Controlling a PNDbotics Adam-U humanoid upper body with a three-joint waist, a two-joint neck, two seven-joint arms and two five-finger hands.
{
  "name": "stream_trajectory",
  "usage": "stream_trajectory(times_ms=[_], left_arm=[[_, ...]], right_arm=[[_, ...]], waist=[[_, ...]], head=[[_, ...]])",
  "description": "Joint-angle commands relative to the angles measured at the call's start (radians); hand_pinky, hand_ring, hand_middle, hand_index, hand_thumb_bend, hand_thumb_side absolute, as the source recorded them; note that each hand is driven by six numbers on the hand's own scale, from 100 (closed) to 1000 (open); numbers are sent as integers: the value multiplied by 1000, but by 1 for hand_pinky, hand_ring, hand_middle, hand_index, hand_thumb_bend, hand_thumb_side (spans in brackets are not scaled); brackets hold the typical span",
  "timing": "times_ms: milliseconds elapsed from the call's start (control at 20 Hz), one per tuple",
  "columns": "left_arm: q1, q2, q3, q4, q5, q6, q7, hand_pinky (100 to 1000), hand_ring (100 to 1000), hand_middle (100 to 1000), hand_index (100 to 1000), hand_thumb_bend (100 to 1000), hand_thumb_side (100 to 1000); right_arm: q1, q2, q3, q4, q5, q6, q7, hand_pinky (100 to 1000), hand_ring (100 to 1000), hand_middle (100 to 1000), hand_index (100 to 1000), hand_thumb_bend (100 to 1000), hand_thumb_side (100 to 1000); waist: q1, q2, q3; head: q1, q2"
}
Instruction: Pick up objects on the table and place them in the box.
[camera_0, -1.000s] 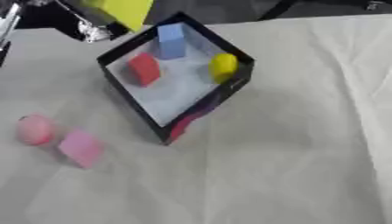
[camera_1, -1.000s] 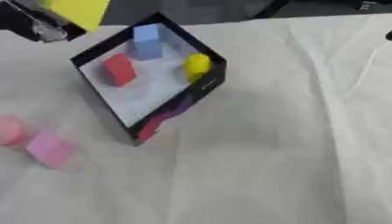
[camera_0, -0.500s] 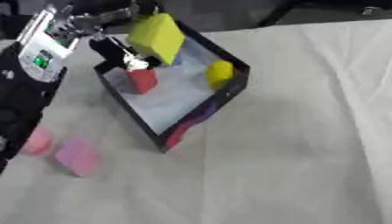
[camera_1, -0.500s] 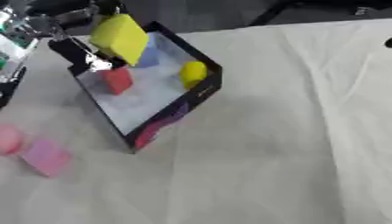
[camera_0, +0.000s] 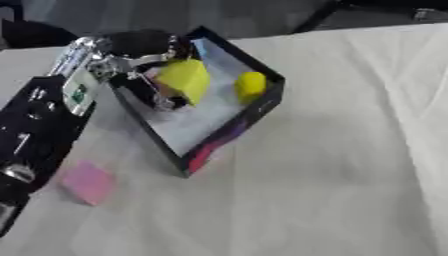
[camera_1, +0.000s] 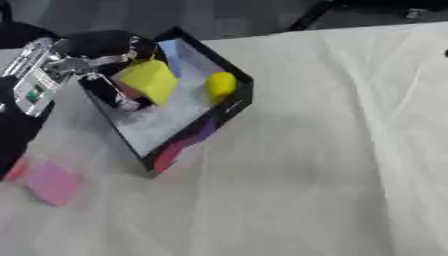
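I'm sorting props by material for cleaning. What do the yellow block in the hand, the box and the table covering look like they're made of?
Yellow block: probably foam or matte plastic; flat, even colour, no shine.
Box: looks like thin card or board, black outside with a printed coloured patch and a pale floor.
Table covering: cloth, off-white, showing creases and folds.

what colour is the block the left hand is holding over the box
Yellow. The block in the left hand shows best in the right eye view.

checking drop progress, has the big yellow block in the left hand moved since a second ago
Yes. The big yellow block, held by the left hand, has come from beyond the black box's far-left corner to over its inside.
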Motion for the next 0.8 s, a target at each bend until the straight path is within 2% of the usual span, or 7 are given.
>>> stream_trajectory(times_ms=[50,100,150,250,500,650,800], left_arm=[[-14,11,1,9,-21,-123,-125,943,971,914,914,212,297],[-14,10,1,12,-21,-124,-131,948,976,917,918,206,326],[-13,10,2,13,-18,-127,-136,975,1000,937,941,191,521],[-10,11,4,16,-7,-131,-144,994,1000,955,947,230,642],[-6,18,20,-2,47,-133,-152,986,1000,944,942,319,737],[-7,30,25,-20,87,-124,-170,1000,1000,915,930,430,880],[-5,38,27,-37,97,-129,-182,1000,1000,919,933,496,809]], right_arm=[[-9,-23,-12,-20,-2,2,-2,912,607,607,832,100,523],[-10,-23,-12,-20,-2,2,-2,912,607,607,832,100,523],[-10,-23,-12,-20,-2,2,-2,912,607,607,832,100,523],[-9,-23,-12,-20,-3,2,-3,912,607,607,832,100,523],[-5,-22,-14,-19,-4,2,-6,912,607,608,832,100,523],[-4,-23,-14,-19,-7,1,-8,911,607,608,832,100,523],[-3,-23,-14,-19,-8,0,-9,911,607,608,832,100,523]], waist=[[7,-26,-2],[7,-26,-2],[7,-26,-2],[7,-27,-3],[5,-33,0],[2,-38,3],[0,-40,5]], head=[[7,5],[8,6],[8,7],[7,10],[4,20],[3,26],[2,30]])
